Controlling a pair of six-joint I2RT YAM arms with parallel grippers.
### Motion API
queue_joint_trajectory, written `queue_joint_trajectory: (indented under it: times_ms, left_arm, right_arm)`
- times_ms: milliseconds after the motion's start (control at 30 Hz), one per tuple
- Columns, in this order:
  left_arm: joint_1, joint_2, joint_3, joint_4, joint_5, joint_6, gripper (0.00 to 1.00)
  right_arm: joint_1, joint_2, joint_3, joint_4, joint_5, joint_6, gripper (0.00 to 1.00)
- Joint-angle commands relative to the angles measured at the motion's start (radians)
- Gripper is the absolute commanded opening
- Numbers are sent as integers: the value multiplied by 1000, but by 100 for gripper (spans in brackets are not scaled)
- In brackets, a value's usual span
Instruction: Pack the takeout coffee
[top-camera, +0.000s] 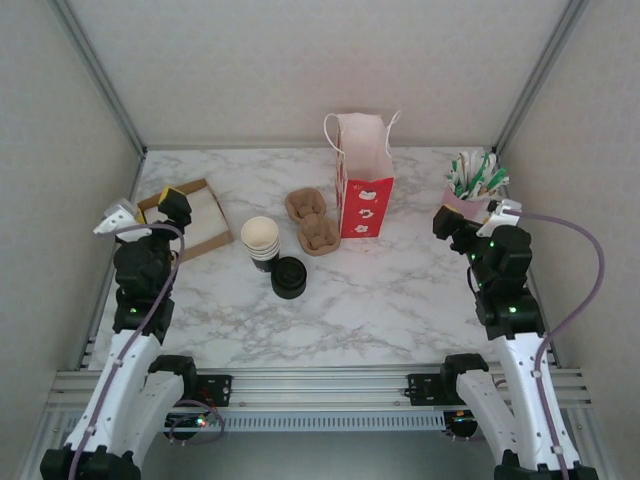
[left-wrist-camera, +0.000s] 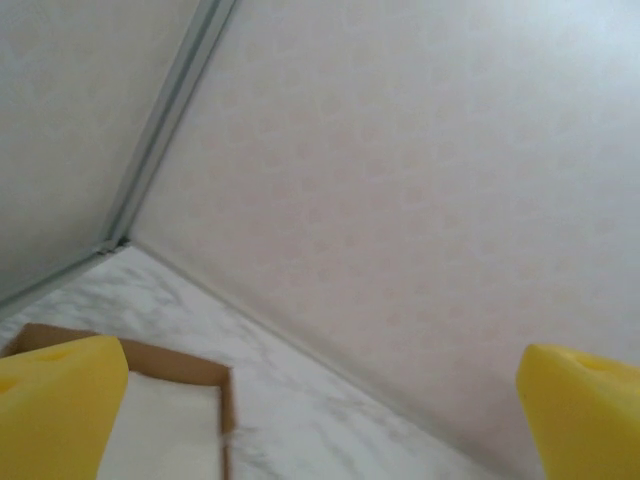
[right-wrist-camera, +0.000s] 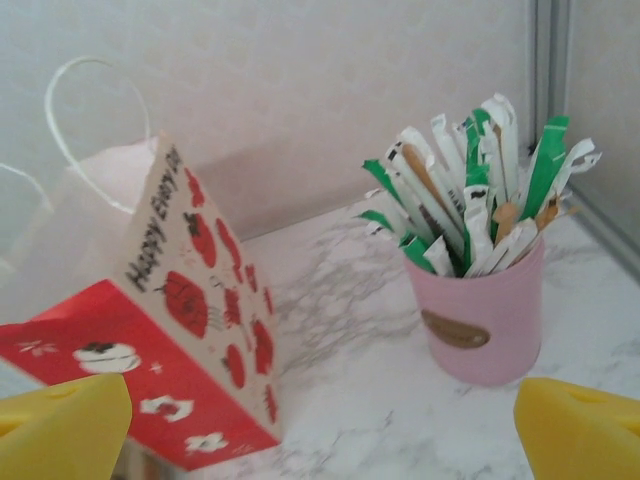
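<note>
right fingers (right-wrist-camera: 60, 430) wide apart, pink cup (right-wrist-camera: 480, 330) full of wrapped sticks (right-wrist-camera: 470, 200)

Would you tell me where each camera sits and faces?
Top external: above, behind the arms, looking down on the table; both arms show.
Left wrist: behind the left hand, facing the back wall and cardboard tray; yellow fingertips show.
Right wrist: behind the right hand, facing red bag and pink cup; fingertips show.
Shared: bag and cup, top and right.
</note>
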Motion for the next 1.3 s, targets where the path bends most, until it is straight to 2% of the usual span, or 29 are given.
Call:
queue_joint_trajectory:
  times_ms: [0, 67, 133, 200, 267, 333, 433, 500, 533, 700, 900, 1100, 1267]
  left_arm:
    - [-8, -24, 104, -299, 169, -196, 99]
    - [-8, -19, 167, -416, 218, -246, 99]
    - [-7, -2, 200, -467, 326, -210, 99]
    - [-7, 11, 198, -468, 402, -218, 99]
    - [-5, 22, 188, -505, 406, -284, 100]
    - [4, 41, 173, -470, 506, -306, 100]
    - [8, 133, 190, -523, 578, -374, 100]
    - [7, 209, 224, -544, 663, -323, 99]
    - [7, 231, 239, -571, 667, -298, 100]
    - [-38, 276, 341, -722, 573, -206, 99]
    - [-184, 385, 504, -918, 402, -100, 90]
    - [-255, 501, 619, -1063, 287, -19, 75]
    - [-273, 560, 655, -1092, 254, 13, 70]
  right_arm:
    - [4, 25, 73, -301, -80, 89, 99]
    - [3, 39, 89, -345, -93, 106, 99]
    - [4, 51, 109, -379, -113, 102, 99]
    - [3, 59, 127, -405, -127, 102, 99]
    - [2, 67, 138, -415, -154, 106, 99]
    - [2, 79, 138, -413, -199, 122, 99]
    - [2, 97, 119, -406, -252, 151, 99]
    - [1, 112, 103, -406, -274, 157, 99]
    - [1, 117, 90, -401, -290, 156, 99]
    - [3, 107, 3, -314, -438, 153, 99]
    - [38, 106, -92, -195, -544, 208, 98]
    - [167, 154, -83, -189, -490, 198, 92]
    - [309, 226, -49, -205, -390, 183, 91]
